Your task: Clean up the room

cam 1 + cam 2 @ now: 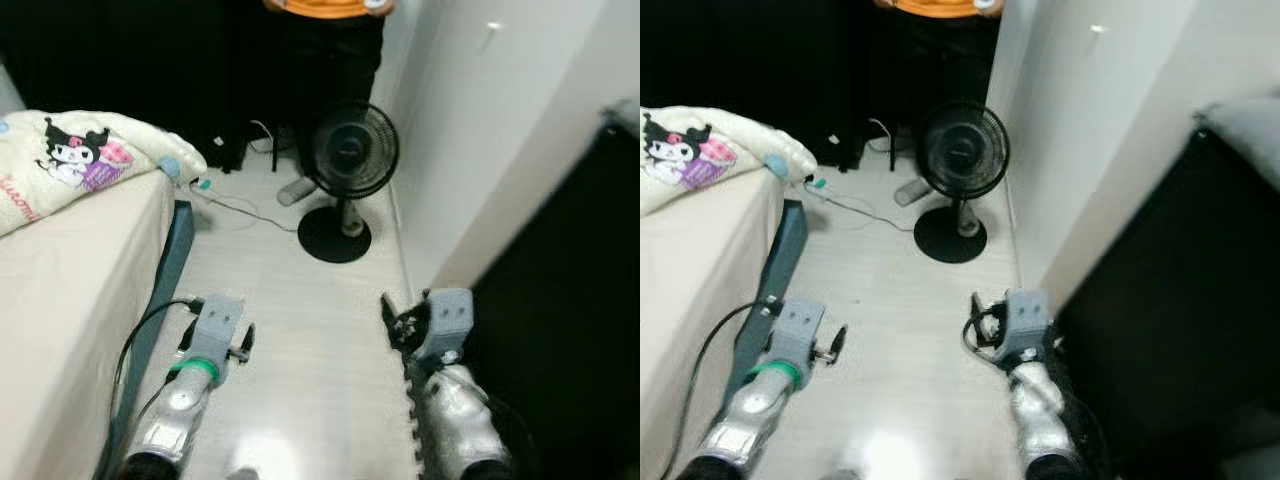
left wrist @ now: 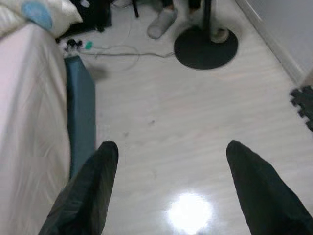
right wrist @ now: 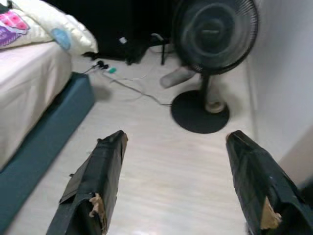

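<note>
A bed (image 1: 70, 290) with a beige sheet fills the left side, and a cream blanket (image 1: 95, 150) with a cartoon print lies bunched at its far end. Both arms hang low over the pale wooden floor (image 1: 300, 330). My left gripper (image 2: 168, 152) is open above bare floor beside the bed's blue base (image 2: 80, 112). My right gripper (image 3: 176, 142) is open too, its fingers (image 3: 105, 166) spread wide and pointing toward a black standing fan (image 3: 212, 34).
The fan (image 1: 345, 160) stands on the floor by the white wall (image 1: 480, 130). A person (image 1: 330, 40) in an orange top stands behind it. A power strip with cables (image 1: 205, 185) lies near the bed's corner. Dark furniture (image 1: 570, 320) is at the right.
</note>
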Controlling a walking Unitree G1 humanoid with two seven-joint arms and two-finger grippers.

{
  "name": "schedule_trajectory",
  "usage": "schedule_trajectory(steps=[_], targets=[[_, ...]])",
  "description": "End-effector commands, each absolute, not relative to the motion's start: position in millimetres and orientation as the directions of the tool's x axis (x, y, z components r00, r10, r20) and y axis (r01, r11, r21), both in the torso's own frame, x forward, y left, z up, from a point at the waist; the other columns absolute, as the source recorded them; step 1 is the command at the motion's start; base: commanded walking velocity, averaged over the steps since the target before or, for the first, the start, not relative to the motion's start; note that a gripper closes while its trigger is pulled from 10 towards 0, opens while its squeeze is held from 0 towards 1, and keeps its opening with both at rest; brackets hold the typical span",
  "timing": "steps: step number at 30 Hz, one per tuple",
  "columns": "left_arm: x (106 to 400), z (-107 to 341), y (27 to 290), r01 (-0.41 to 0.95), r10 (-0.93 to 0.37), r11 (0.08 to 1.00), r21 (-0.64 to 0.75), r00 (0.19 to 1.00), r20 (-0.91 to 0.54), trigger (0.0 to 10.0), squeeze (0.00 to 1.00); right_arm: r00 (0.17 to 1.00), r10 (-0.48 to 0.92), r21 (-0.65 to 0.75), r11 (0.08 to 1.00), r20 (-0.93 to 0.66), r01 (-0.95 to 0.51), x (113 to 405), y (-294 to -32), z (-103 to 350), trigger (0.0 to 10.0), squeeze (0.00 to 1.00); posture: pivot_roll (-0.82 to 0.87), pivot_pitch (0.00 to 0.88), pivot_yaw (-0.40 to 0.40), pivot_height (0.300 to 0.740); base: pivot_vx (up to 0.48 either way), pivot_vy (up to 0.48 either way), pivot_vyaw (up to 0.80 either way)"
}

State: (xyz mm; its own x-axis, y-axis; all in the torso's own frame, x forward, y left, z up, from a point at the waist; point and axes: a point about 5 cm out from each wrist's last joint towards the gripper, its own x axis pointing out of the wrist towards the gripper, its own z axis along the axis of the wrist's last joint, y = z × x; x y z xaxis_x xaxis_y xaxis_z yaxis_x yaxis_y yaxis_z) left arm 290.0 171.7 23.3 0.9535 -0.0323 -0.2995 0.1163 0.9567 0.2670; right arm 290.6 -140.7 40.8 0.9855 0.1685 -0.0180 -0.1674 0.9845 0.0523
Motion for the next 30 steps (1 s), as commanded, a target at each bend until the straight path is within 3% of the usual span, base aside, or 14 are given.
schedule_trajectory(steps=[1,30], targets=[[290.2,23.2,164.5,0.134,-0.054,0.956,0.262,0.954,-0.294,10.0,0.0,0.991,0.128,0.057,0.99,-0.038,-0.126,287.2,-152.5,36.2,10.0,0.0,0.04,0.041,0.006,0.711,0.416,0.0,0.0],[294.5,26.6,160.7,0.138,-0.067,0.956,0.258,0.962,-0.266,10.0,0.0,0.991,0.13,0.059,0.99,-0.04,-0.127,288.4,-152.1,35.5,10.0,0.0,0.04,0.04,0.001,0.711,0.416,0.0,0.0]])
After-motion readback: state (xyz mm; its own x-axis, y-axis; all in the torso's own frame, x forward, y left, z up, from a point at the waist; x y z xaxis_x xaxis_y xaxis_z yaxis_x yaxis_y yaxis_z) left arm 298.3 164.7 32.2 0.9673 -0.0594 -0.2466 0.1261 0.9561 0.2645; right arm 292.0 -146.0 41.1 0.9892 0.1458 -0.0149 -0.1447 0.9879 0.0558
